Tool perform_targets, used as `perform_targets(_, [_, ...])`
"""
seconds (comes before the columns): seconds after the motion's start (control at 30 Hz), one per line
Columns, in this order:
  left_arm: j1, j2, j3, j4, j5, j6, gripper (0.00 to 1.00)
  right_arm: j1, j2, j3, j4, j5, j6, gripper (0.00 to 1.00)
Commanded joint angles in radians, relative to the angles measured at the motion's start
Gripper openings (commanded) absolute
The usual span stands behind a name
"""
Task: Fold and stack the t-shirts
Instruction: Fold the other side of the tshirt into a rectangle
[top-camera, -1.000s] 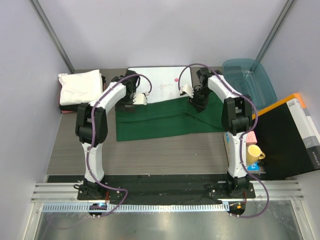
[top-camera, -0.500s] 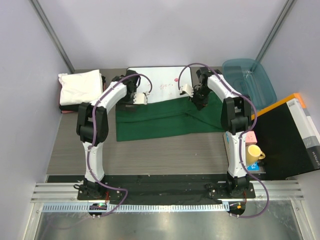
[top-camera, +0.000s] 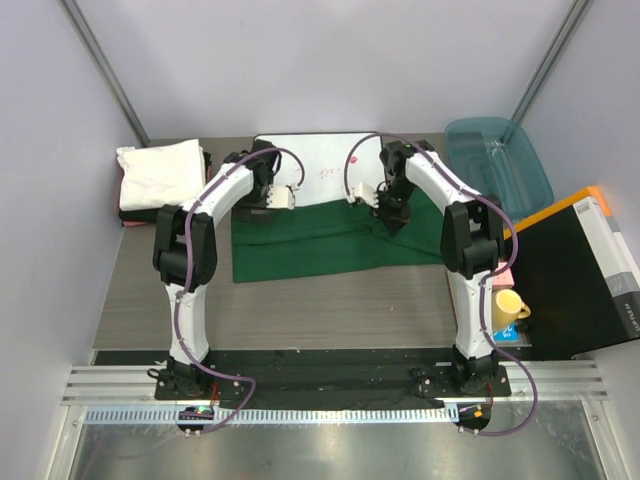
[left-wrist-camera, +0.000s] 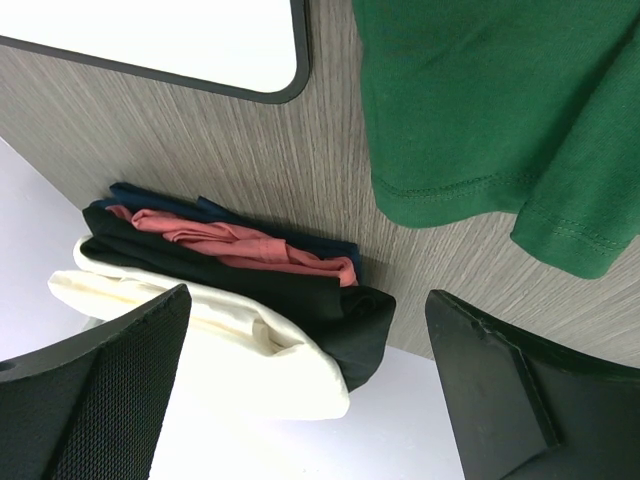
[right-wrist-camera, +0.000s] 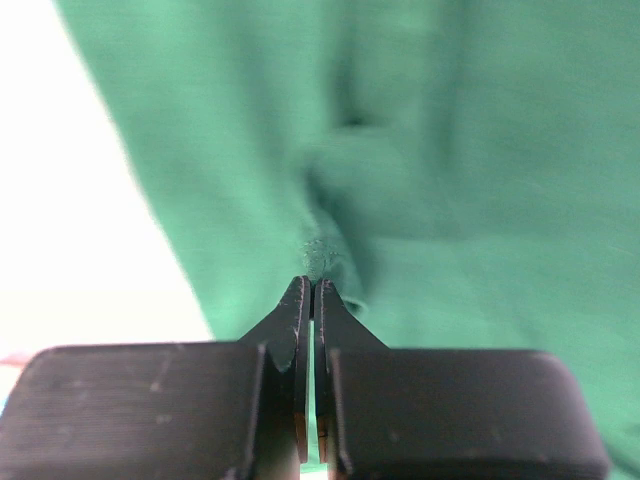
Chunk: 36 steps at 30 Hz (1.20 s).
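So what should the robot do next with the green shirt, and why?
Probably the left gripper should come down on the left edge of the shirt and close. It is open and empty beside the shirt, while the right gripper is already shut on a pinch of it; folding likely needs both sides held.

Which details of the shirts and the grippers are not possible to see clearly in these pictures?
1. Top view: the white shirt covers the folded stack; the shirts below are hidden.
2. Left wrist view: the left gripper covers one end of the stack.
3. Right wrist view: the green shirt is blurred; which part the right gripper pinches is unclear.
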Motion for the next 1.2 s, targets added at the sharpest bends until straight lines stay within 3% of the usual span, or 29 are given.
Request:
perform_targets(0.0, [0.002,-0.002,0.037,0.005,-0.006,0.022,1.0,0.057,-0.127,-0.097,-0.15,-0.031,-0.027,0.01])
perform_targets(0.27, [0.002,0.0,0.046,0.005,-0.003,0.042,1.0,0.099,-0.19,-0.212,-0.198,-0.034,-0.022,0.08])
perform_targets(0.3, [0.002,-0.002,0.044,0.007,-0.001,0.042,1.0,0.103,-0.195,-0.221,-0.2,-0.031,-0.022,0.21])
perform_targets(0.37, [0.002,-0.003,0.044,0.008,0.002,0.043,1.0,0.111,-0.205,-0.24,-0.203,-0.028,-0.022,0.34])
perform_targets(0.43, [0.002,-0.005,0.041,0.007,0.002,0.046,1.0,0.113,-0.21,-0.24,-0.201,-0.033,-0.019,0.4])
perform_targets(0.47, [0.003,-0.006,0.04,0.01,0.002,0.048,1.0,0.113,-0.215,-0.237,-0.201,-0.034,-0.016,0.5])
perform_targets(0.6, [0.002,-0.006,0.038,0.017,0.005,0.048,1.0,0.111,-0.215,-0.212,-0.181,-0.034,0.007,0.55])
perform_targets(0.67, [0.003,-0.008,0.035,0.03,0.005,0.048,1.0,0.111,-0.198,-0.174,-0.161,-0.03,0.032,0.51])
perform_targets(0.73, [0.003,-0.008,0.026,0.042,0.005,0.046,1.0,0.1,-0.183,-0.137,-0.077,-0.034,0.105,0.4])
perform_targets(0.77, [0.003,-0.011,0.017,0.06,0.005,0.043,1.0,0.096,-0.173,-0.105,-0.033,-0.022,0.145,0.2])
perform_targets(0.8, [0.003,-0.012,0.006,0.074,0.01,0.042,1.0,0.087,-0.144,-0.085,0.048,-0.022,0.18,0.11])
perform_targets(0.87, [0.005,-0.009,-0.025,0.099,0.025,0.026,1.0,0.079,-0.112,-0.026,0.105,-0.016,0.245,0.01])
perform_targets(0.9, [0.008,-0.002,-0.022,0.093,0.052,0.017,0.99,0.079,-0.074,-0.005,0.162,0.011,0.271,0.01])
perform_targets(0.97, [0.009,0.014,-0.008,0.062,0.077,-0.02,0.71,0.073,-0.039,0.059,0.173,0.021,0.285,0.01])
perform_targets(1.0, [0.011,0.026,0.015,0.053,0.085,-0.033,0.45,0.073,-0.026,0.07,0.198,0.024,0.292,0.01])
perform_targets(1.03, [0.009,0.052,0.029,0.039,0.097,-0.047,0.08,0.07,-0.011,0.077,0.202,0.021,0.293,0.01])
perform_targets(1.07, [0.011,0.066,0.043,0.01,0.099,-0.07,0.0,0.07,-0.008,0.082,0.222,0.024,0.291,0.01])
perform_targets(1.17, [0.012,0.089,0.087,-0.05,0.138,-0.11,0.0,0.067,-0.005,0.071,0.248,0.035,0.291,0.01])
